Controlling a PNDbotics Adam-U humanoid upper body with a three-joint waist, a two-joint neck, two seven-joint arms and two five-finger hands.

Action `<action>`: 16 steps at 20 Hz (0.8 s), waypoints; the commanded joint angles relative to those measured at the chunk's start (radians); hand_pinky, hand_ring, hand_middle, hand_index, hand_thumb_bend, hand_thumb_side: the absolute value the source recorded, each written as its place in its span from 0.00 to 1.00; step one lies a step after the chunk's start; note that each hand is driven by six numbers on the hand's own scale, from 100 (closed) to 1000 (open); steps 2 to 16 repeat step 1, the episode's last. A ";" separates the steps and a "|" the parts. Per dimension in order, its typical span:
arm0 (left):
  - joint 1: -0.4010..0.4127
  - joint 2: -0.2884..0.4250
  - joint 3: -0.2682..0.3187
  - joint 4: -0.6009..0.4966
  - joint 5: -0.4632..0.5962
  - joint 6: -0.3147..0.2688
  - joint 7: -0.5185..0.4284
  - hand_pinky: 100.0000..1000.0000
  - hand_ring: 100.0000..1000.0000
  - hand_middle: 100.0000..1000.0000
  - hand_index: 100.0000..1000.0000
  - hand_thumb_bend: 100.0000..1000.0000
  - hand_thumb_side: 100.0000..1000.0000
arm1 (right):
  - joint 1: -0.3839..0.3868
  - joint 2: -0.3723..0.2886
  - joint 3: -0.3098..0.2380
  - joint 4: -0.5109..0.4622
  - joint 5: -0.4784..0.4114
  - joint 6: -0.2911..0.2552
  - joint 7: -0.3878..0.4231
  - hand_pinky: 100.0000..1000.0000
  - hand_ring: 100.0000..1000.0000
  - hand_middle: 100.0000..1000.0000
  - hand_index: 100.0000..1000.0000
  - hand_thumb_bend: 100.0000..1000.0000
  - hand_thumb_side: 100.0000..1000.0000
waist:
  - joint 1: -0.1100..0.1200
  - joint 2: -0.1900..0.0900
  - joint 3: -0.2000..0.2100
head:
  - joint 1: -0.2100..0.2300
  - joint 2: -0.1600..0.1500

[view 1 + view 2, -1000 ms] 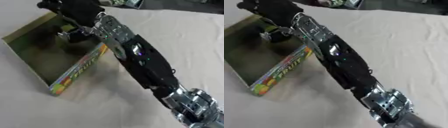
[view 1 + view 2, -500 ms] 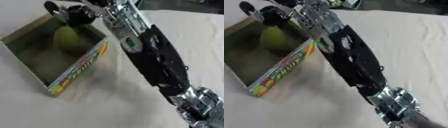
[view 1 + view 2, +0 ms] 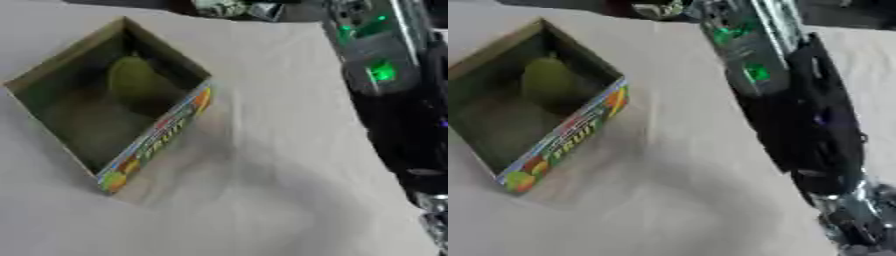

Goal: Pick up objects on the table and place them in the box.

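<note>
An open cardboard box (image 3: 156,142) with a colourful fruit print on its front wall stands at the left of the white-covered table. Inside it, toward the far corner, lies a rounded yellow-green fruit (image 3: 133,82). Only the forearm of my right arm (image 3: 798,105) shows, black and silver with green lights, running from the lower right up to the top edge. Its hand is beyond the top of both views. My left hand appears in neither view.
The white cloth (image 3: 262,190) spreads in front of and to the right of the box. A small blurred pale-green thing (image 3: 223,7) lies at the far edge beside dark shapes.
My right hand, which hung over the box, has risen and left the views at the top. The yellow-green fruit now lies uncovered in the box.
</note>
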 commanded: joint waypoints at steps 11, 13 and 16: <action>-0.007 0.029 0.012 -0.020 -0.002 0.004 -0.001 0.50 0.54 0.51 0.67 0.00 0.52 | 0.057 -0.112 -0.063 -0.072 -0.137 0.031 -0.047 0.79 0.77 0.71 0.86 0.00 0.00 | 0.007 -0.020 -0.005 | 0.030 -0.004; -0.007 0.029 0.012 -0.020 -0.002 0.004 -0.001 0.50 0.54 0.51 0.67 0.00 0.52 | 0.057 -0.112 -0.063 -0.072 -0.137 0.031 -0.047 0.79 0.77 0.71 0.86 0.00 0.00 | 0.007 -0.020 -0.005 | 0.030 -0.004; -0.007 0.029 0.012 -0.020 -0.002 0.004 -0.001 0.50 0.54 0.51 0.67 0.00 0.52 | 0.057 -0.112 -0.063 -0.072 -0.137 0.031 -0.047 0.79 0.77 0.71 0.86 0.00 0.00 | 0.007 -0.020 -0.005 | 0.030 -0.004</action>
